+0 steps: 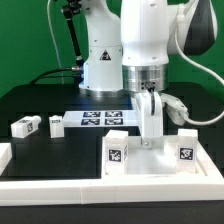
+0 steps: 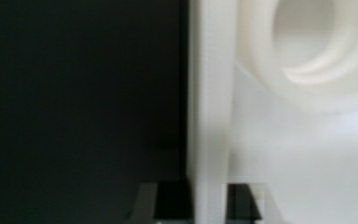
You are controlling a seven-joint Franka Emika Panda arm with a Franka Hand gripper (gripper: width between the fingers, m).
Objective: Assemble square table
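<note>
The square table top (image 1: 165,160) is a large white tray-like piece with two tagged legs standing upright in it, near the front at the exterior view's right. My gripper (image 1: 150,137) comes straight down on its far rim. In the wrist view the rim (image 2: 208,100) runs between my two fingertips (image 2: 165,203), which press against it on either side, so the gripper (image 2: 206,203) is shut on the rim. A round corner socket (image 2: 318,50) shows beside the rim. Two small white tagged legs (image 1: 25,126) (image 1: 56,123) lie on the black table at the left. Another white block (image 1: 187,114) lies at the far left edge, near the front.
The marker board (image 1: 103,119) lies flat behind the table top, in front of the robot base (image 1: 100,65). The low white border wall (image 1: 60,183) runs along the front edge and turns up at the left (image 1: 5,155).
</note>
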